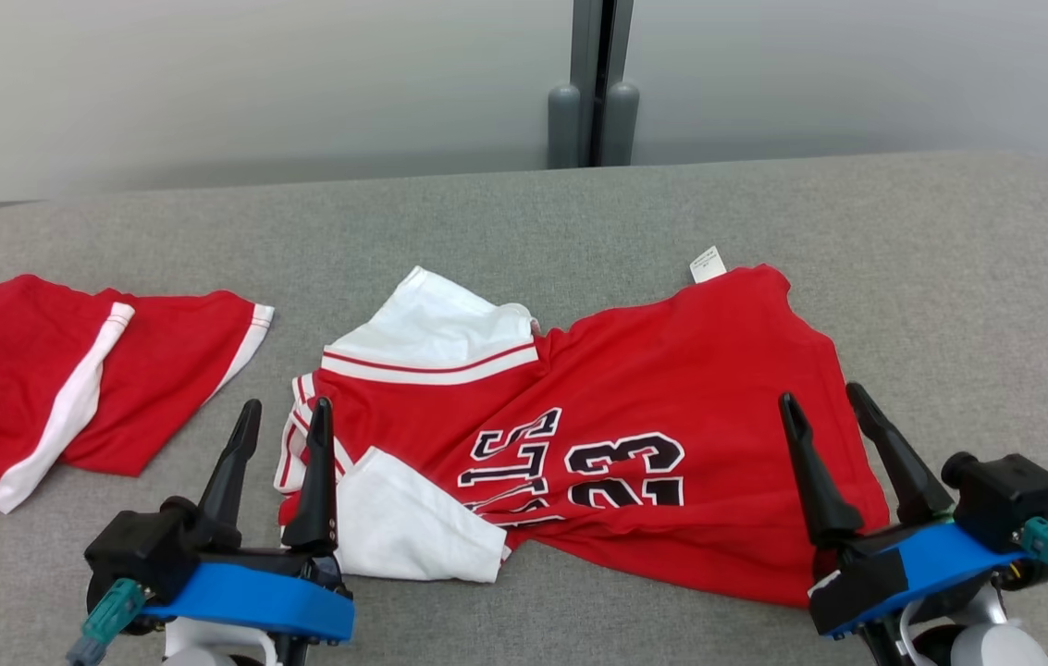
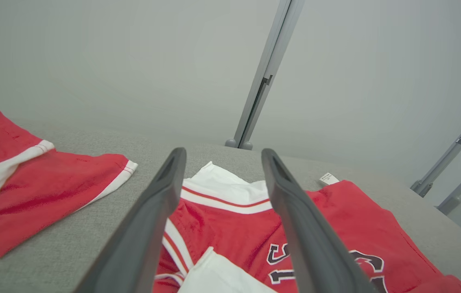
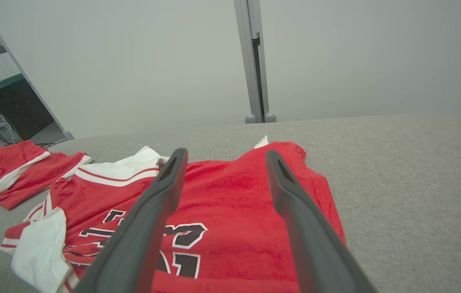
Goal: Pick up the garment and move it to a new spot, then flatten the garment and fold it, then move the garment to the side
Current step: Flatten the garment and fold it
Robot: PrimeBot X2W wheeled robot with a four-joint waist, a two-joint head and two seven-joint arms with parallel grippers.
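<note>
A red jersey, the garment [image 1: 634,388], lies rumpled on the grey table [image 1: 524,222], its dark "23" sideways and white sleeves at its left end. A white tag pokes out at its far edge. My left gripper [image 1: 286,407] is open over the jersey's left edge, near the white sleeve, with nothing between its fingers. My right gripper [image 1: 821,396] is open above the jersey's right end, also holding nothing. The left wrist view looks past the open left gripper [image 2: 223,152] at the garment [image 2: 230,232]. Beyond the open right gripper [image 3: 225,152] in the right wrist view lies the garment [image 3: 230,191].
Red shorts with white stripes [image 1: 15,370] lie at the table's left end, apart from the jersey; they show as shorts [image 2: 31,191] and shorts [image 3: 14,167] in the wrist views. A grey partition post [image 1: 593,92] stands behind the far edge. Bare grey cloth stretches to the right.
</note>
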